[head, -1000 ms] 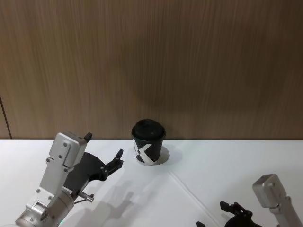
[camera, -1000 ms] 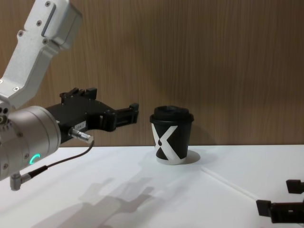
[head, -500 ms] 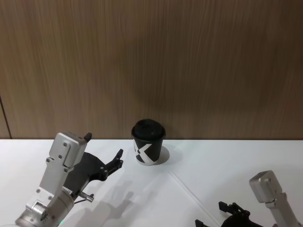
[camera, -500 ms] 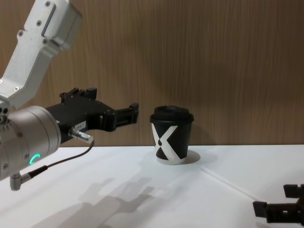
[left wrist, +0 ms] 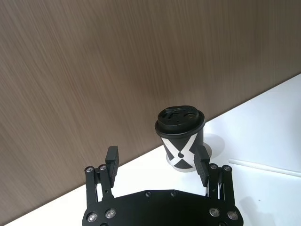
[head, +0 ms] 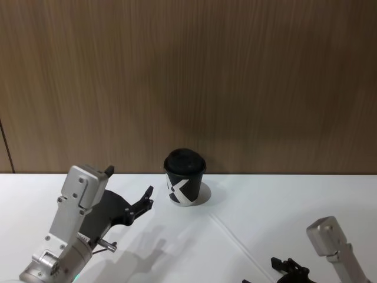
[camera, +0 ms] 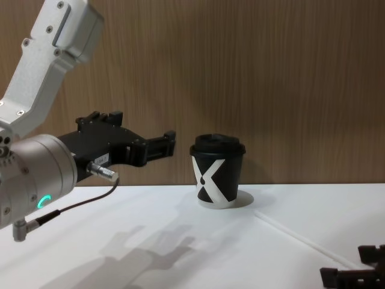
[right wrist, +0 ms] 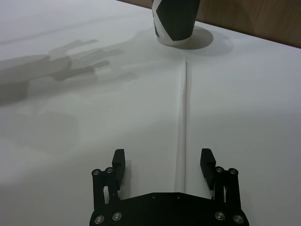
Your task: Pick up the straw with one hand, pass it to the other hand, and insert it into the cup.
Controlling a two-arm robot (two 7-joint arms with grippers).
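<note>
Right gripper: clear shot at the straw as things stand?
Probably yes. The right gripper is open, and the straw lies flat on the white table, lined up between its fingers, with nothing in between. The cup stands beyond the straw's far end.

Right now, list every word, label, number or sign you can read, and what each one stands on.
"X": a bold white X-like mark on the side of the cup; it could be a pattern rather than a letter.
Nothing else reads as text: no words, numbers or labels on the lid, the straw or the table.
</note>
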